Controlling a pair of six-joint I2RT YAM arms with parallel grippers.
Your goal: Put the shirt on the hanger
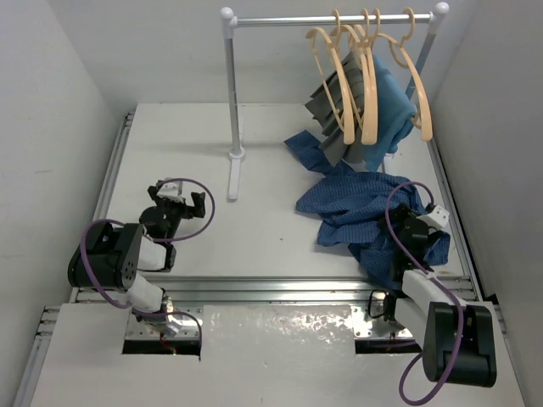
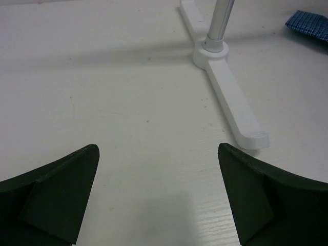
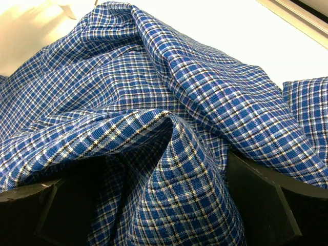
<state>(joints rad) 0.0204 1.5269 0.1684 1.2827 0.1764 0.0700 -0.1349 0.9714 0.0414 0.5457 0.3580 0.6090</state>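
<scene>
Nearest the top camera, both arm bases (image 1: 280, 326) sat at the counter's (image 1: 254, 161) near edge. The left hand (image 1: 180, 202) rested low over bare counter with its fingers apart and nothing between them. The right hand (image 1: 413, 222) was down in the crumpled shirt (image 1: 356, 203), which lay heaped on the right side of the counter, below the rail (image 1: 331, 19). Tan hangers (image 1: 369, 85) hung crowded together on that rail, with a blue garment (image 1: 392, 102) and a grey garment (image 1: 327, 102) among them. From the left wrist, the spread fingers (image 2: 56, 195) framed only white counter, with the rack foot (image 2: 233, 102) ahead and a corner of shirt far right. From the right wrist, the fingers (image 3: 266, 205) stood apart on either side of a raised fold of shirt, not clamped on it. Closing there would likely catch a random fold rather than the collar or a shoulder, so the shirt could lift as a tangled bunch. The packed hangers could snag or be knocked loose when one is pulled out. No brand, label or writing was readable in any view.
</scene>
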